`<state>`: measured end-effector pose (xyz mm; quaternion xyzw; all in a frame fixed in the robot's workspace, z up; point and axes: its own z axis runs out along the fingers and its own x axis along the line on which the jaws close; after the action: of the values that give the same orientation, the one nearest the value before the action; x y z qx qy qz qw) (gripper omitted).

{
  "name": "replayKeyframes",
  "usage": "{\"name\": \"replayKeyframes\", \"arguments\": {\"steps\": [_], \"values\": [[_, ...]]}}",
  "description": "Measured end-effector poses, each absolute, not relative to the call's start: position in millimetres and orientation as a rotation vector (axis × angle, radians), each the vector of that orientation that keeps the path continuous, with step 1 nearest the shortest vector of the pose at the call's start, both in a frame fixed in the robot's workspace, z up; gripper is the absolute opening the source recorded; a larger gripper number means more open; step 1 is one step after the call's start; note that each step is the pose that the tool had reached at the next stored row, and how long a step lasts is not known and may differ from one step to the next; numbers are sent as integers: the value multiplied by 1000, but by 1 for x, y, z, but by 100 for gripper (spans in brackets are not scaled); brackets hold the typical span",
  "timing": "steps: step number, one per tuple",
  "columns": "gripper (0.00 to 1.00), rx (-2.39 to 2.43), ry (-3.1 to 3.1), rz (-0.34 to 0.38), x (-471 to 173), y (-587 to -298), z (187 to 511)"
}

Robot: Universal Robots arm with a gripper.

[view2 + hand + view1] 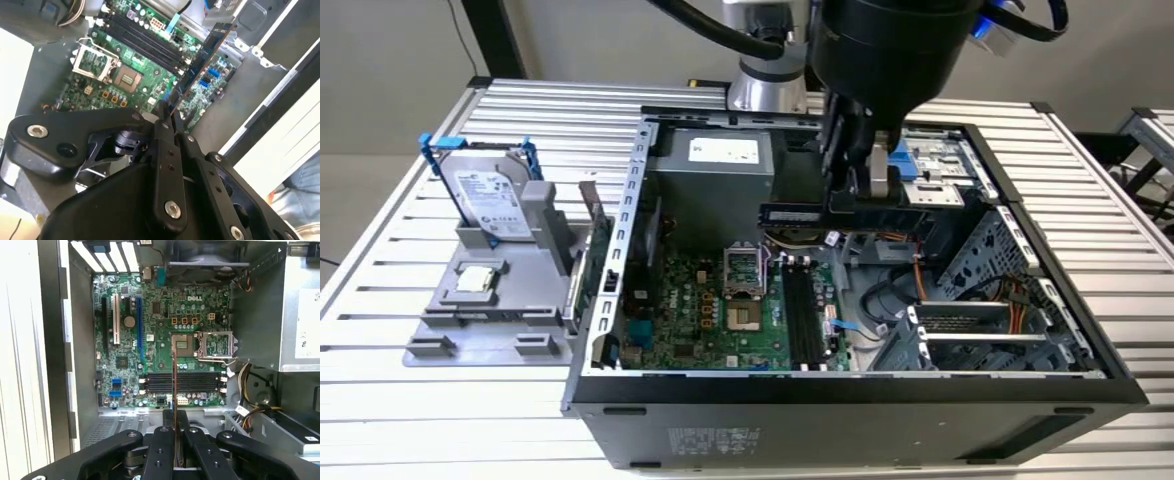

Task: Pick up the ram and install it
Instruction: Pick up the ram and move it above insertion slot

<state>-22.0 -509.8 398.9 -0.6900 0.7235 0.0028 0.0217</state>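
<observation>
Green motherboard [160,340] under black claw [175,414]; claw pinches thin flat ram [174,375], edge-on over long black memory slots [200,382]. Grey steel case walls [80,340] around, loose cables [247,385] beside.

we reckon the gripper [174,416] is matt black metal, maybe anodised, with small shiny steel screws [172,210] in it. the ram [202,62] is a dark board with a faint sheen. the motherboard [165,315] is glossy green circuit board with black plastic slots. the case [854,425] looks matt black outside and dull bare grey sheet metal inside. the table [400,420] is ribbed aluminium, satin finish. the hard drive [494,195] is silver metal with a white paper label and blue plastic rails [432,150], sat in a matt grey plastic holder [480,320].
</observation>
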Motion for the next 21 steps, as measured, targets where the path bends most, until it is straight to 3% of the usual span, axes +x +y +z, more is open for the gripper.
{"name": "replayKeyframes", "arguments": {"steps": [7, 21], "values": [[0, -2133, 2246, 9, -21, -506, 399], [0, -2133, 2246, 10, -12, -468, 396]]}}
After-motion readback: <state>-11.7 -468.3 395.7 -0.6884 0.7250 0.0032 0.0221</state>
